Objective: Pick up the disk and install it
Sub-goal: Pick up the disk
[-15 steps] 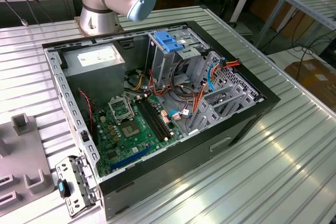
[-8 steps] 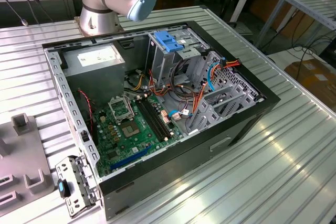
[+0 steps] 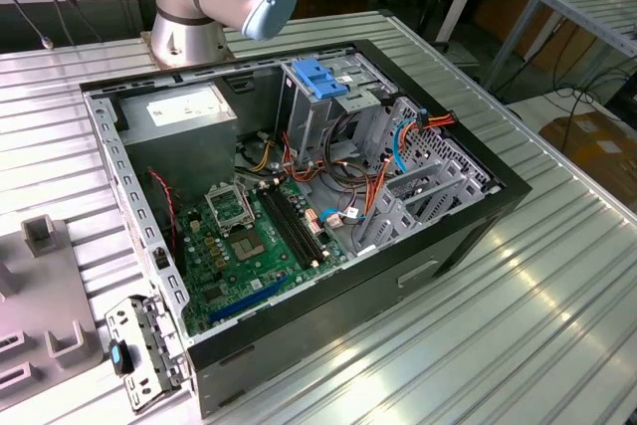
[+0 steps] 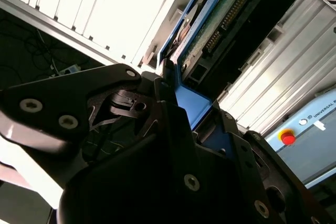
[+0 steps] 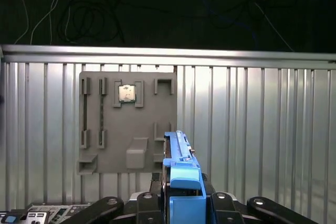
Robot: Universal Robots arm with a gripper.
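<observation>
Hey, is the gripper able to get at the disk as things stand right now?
Very likely yes: in both wrist views the disk sits clamped upright in the gripper, blue rail between the fingers, with nothing in the way.

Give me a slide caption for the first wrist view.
Black gripper holds the blue-railed flat metal disk edge-on; a grey slotted plate lies on the ribbed metal table beyond.

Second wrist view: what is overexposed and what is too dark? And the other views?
Second wrist view: the ribbed table is blown out white, the hand holding the disk nearly black. Exterior view: glare streaks the table beside the computer case. First wrist view: evenly lit table, black background.
</observation>
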